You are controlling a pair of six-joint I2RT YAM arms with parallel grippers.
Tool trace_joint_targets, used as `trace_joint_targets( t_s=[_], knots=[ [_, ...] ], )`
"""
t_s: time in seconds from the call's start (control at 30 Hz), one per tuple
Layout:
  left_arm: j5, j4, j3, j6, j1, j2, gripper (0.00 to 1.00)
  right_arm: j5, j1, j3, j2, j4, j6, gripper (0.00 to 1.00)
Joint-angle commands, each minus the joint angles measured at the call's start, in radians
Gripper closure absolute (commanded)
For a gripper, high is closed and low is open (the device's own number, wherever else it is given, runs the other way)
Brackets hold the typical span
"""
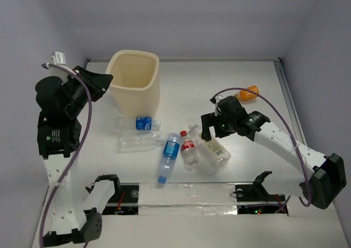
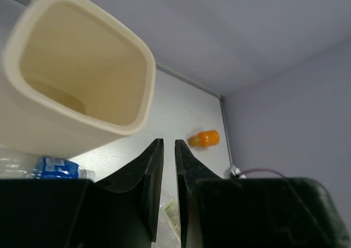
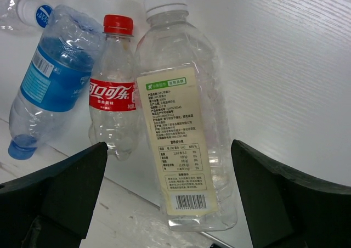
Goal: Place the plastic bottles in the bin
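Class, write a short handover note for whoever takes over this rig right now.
Grippers: left gripper nearly shut, empty, raised beside the bin; right gripper open over the white-green-label bottle.
Things: five clear bottles, that one included, lie clustered on the table in front of the bin; the orange bottle lies apart, far right.
Done: no bottle binned.
Left: all six.
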Motion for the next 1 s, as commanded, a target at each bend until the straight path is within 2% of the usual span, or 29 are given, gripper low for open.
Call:
trace_joint_targets(
  t_s=[0.0,0.03,0.07,0.17,0.2,0.27,0.3,0.4,0.43,0.47,0.5,0.53,0.6,0.63,0.73,0.83,0.97],
  knots=[
    [-0.201,0.202,-0.06,-0.006,-0.192,-0.034,0.88,0.002,0.012,-0.008,0.028,0.06,-0.026,0.0],
    [-0.266,0.204,-0.113,0.011,-0.265,-0.033,0.88,0.002,0.012,-0.01,0.032,0.063,-0.026,0.0],
    [-0.421,0.204,-0.141,0.025,-0.419,-0.028,0.88,0.002,0.012,-0.012,0.035,0.066,-0.026,0.0],
    [-0.675,0.184,-0.207,0.03,-0.652,-0.02,0.88,0.002,0.012,-0.021,0.038,0.068,-0.025,0.0],
    [-0.743,0.173,-0.22,0.024,-0.8,-0.025,0.88,0.003,0.012,-0.024,0.038,0.069,-0.025,0.0],
    [-0.861,0.123,-0.273,-0.013,-0.91,-0.052,0.86,0.009,0.012,-0.027,0.046,0.068,-0.02,0.0],
    [-0.868,0.119,-0.307,-0.032,-1.002,-0.059,0.84,0.011,0.012,-0.025,0.054,0.068,-0.022,0.0],
    [-0.961,0.1,-0.41,-0.139,-1.187,-0.039,0.82,0.015,0.012,-0.012,0.109,0.058,-0.022,0.0],
    [-1.005,0.062,-0.43,-0.217,-1.314,-0.018,0.81,0.011,0.012,-0.005,0.123,0.057,-0.025,0.0],
    [-1.077,0.035,-0.435,-0.261,-1.361,-0.008,0.8,0.008,0.012,0.007,0.135,0.057,-0.026,0.0],
    [-1.09,0.014,-0.441,-0.3,-1.392,-0.001,0.78,0.006,0.022,0.011,0.153,0.054,-0.029,0.0],
    [-1.075,0.006,-0.46,-0.334,-1.422,0.007,0.7,0.009,0.022,0.027,0.163,0.051,-0.03,0.0],
    [-1.054,0.003,-0.484,-0.351,-1.423,0.009,0.6,0.017,0.022,0.042,0.182,0.042,-0.03,0.0],
    [-1.041,-0.006,-0.508,-0.358,-1.432,0.004,0.48,0.029,0.022,0.05,0.21,0.037,-0.028,0.0],
    [-1.018,-0.023,-0.565,-0.398,-1.432,-0.026,0.32,0.049,0.032,0.079,0.267,0.017,-0.031,0.0],
    [-0.988,-0.02,-0.635,-0.432,-1.432,-0.097,0.26,0.075,0.043,0.097,0.31,0.002,-0.028,0.0],
    [-0.925,-0.003,-0.726,-0.46,-1.432,-0.141,0.26,0.12,0.043,0.111,0.35,-0.011,-0.022,0.05]
  ],
)
